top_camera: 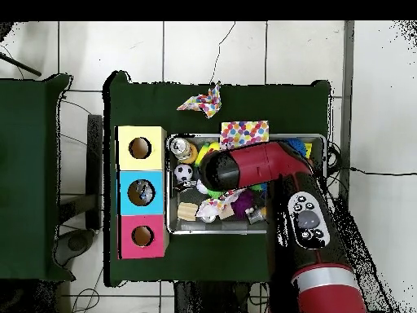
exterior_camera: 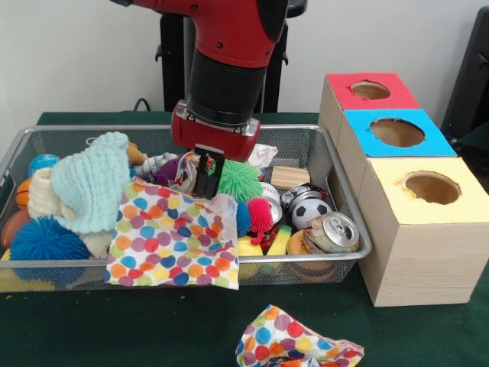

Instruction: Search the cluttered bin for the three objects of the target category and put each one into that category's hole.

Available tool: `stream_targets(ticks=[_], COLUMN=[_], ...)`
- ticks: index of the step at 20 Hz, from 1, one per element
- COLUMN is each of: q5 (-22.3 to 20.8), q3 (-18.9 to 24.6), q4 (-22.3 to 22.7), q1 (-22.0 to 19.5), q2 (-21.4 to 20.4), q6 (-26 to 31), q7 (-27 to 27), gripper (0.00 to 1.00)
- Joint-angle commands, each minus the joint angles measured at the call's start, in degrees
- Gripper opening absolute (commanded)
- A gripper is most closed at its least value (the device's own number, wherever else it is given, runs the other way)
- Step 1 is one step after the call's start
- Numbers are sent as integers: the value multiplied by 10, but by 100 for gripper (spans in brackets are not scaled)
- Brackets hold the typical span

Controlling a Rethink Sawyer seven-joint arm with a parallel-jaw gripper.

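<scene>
The wire-mesh bin (exterior_camera: 348, 210) sits on the green surface (exterior_camera: 114, 329), its long axis running left to right across the front view, with one short end just beside the row of three boxes. Those boxes line up along that end: red-topped box (exterior_camera: 370, 92) farthest back, blue-topped box (exterior_camera: 396, 131) in the middle, yellow-topped box (exterior_camera: 432, 191) nearest the camera, each with a round hole on top. The gripper (exterior_camera: 206, 177) hangs down into the middle of the bin, pointing straight down, its tips at the upper edge of a polka-dot cloth (exterior_camera: 172, 245) that drapes over the near rim. Whether it is pinching anything, I cannot tell. Around it: a green spiky ball (exterior_camera: 241, 180), a small soccer ball (exterior_camera: 309, 210), a drinks can (exterior_camera: 332, 232), a blue spiky ball (exterior_camera: 46, 241). A second polka-dot cloth (exterior_camera: 294, 344) lies crumpled on the surface outside the bin.
</scene>
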Motion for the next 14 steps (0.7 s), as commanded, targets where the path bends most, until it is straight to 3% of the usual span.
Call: stream_targets(ticks=[1,5,14], q5=[-16,0,2], q3=[27,38,73], q4=[12,-3,-24], q1=[13,31,20], q2=[17,53,81], q6=[-30,-62,-70], q7=[-34,6,-54], gripper=[0,0,0])
